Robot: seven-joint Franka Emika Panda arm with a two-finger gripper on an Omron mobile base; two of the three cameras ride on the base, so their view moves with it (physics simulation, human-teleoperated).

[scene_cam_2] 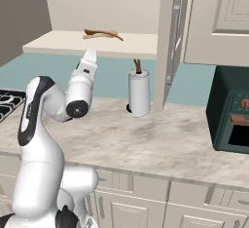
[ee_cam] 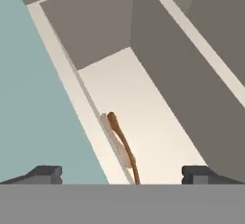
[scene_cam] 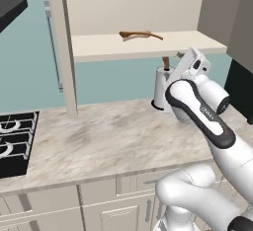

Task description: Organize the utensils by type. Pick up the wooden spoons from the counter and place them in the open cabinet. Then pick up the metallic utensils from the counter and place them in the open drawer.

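Note:
Two wooden spoons lie side by side on the shelf of the open cabinet [scene_cam: 148,47], toward its back: a darker brown one [scene_cam: 147,34] [scene_cam_2: 108,33] [ee_cam: 121,140] and a pale tan one [scene_cam: 131,38] [scene_cam_2: 93,37] [ee_cam: 114,141]. My gripper [scene_cam: 188,56] [scene_cam_2: 91,51] [ee_cam: 122,177] hangs just below and in front of the shelf edge, pointing up at the spoons. It is open with nothing between its fingertips [ee_cam: 46,173]. The counter [scene_cam: 108,136] [scene_cam_2: 160,134] stretches below. The metallic utensils and the open drawer are out of view.
A white cylinder with a brown handle [scene_cam: 161,89] [scene_cam_2: 139,94] stands on the counter under the shelf. A black stove [scene_cam: 15,141] is at the left, a dark green oven [scene_cam_2: 231,120] at the right. The cabinet's open door [scene_cam_2: 172,42] juts out beside the shelf.

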